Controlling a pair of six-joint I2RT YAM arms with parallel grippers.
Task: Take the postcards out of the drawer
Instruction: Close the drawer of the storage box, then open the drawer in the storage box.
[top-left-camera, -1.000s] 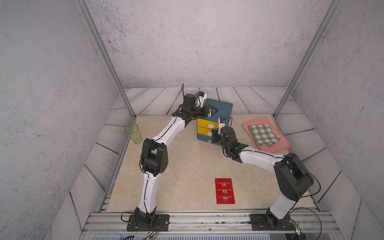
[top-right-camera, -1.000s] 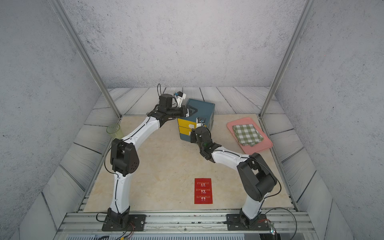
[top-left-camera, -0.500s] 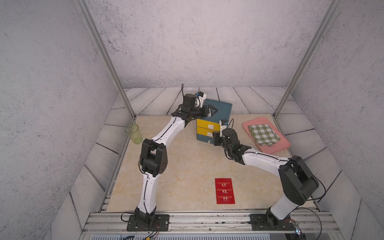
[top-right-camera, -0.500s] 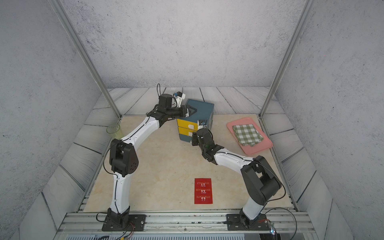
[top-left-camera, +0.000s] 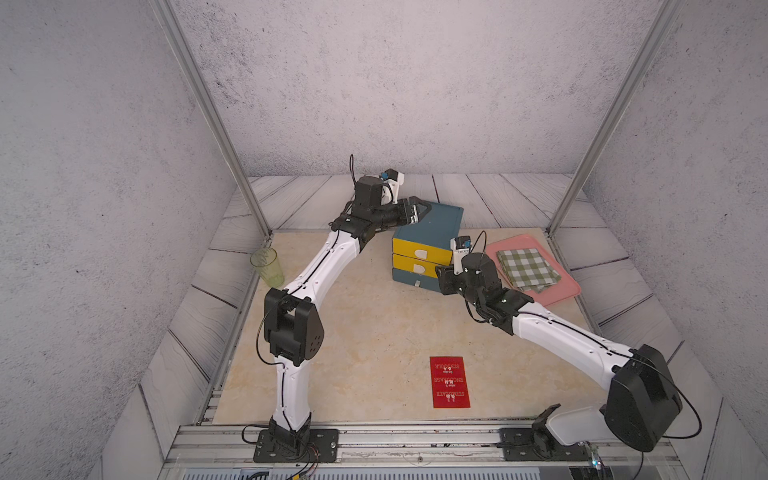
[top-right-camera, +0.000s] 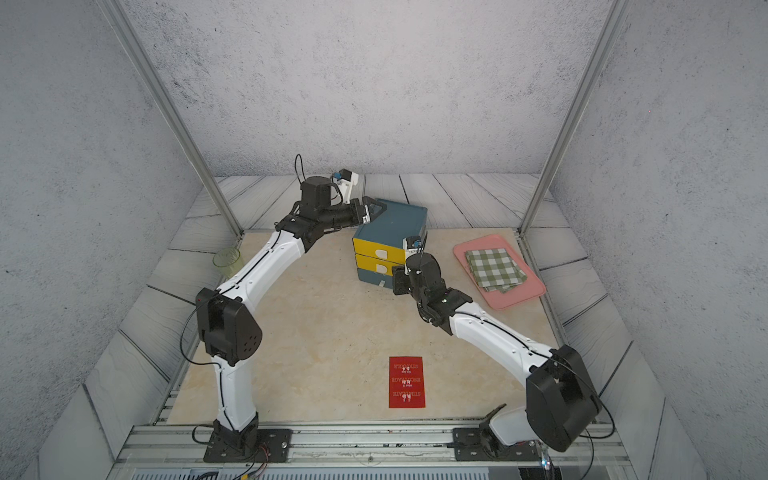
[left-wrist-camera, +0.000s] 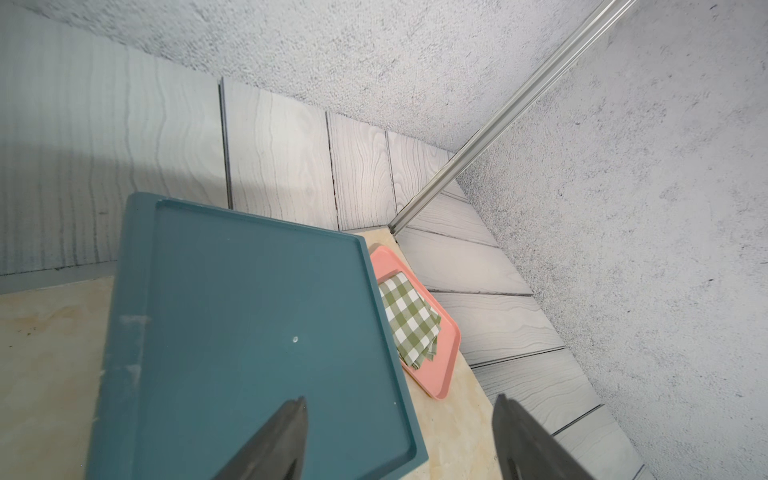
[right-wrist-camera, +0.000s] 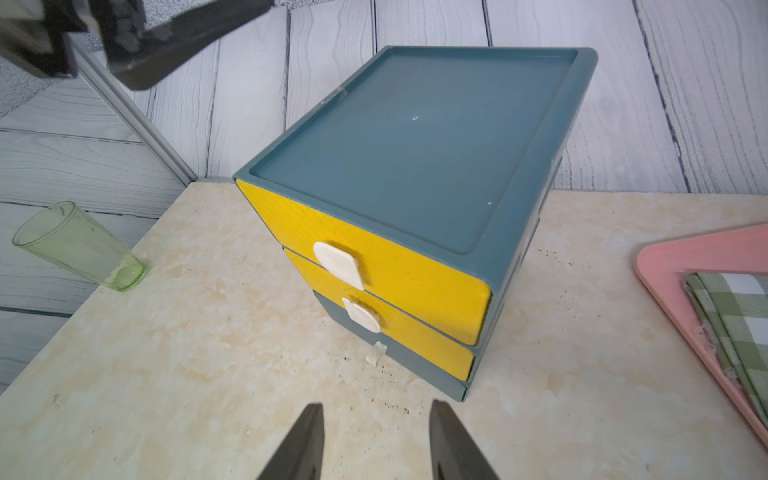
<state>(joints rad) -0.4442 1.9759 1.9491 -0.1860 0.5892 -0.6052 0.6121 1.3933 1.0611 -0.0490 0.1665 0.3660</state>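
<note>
The red postcards (top-left-camera: 450, 382) (top-right-camera: 407, 382) lie flat in a stack on the table near its front edge, far from both grippers. The blue drawer cabinet (top-left-camera: 436, 220) (right-wrist-camera: 415, 145) stands at the back. Its two yellow drawers (right-wrist-camera: 374, 249) and its blue bottom drawer (right-wrist-camera: 407, 365) are all pushed in. My left gripper (left-wrist-camera: 401, 399) hovers open over the cabinet's back left corner, holding nothing. In front of the cabinet, well above the table, my right gripper (right-wrist-camera: 376, 404) is open and empty.
A green cup (top-left-camera: 267, 266) (right-wrist-camera: 79, 245) stands at the table's left edge. A pink tray (top-left-camera: 559, 293) with a green-checked folded cloth (top-left-camera: 528, 268) lies right of the cabinet, close to my right wrist.
My right gripper has drawn back a little from the cabinet's front and its jaws have widened slightly. The left arm has moved up and back a little.
</note>
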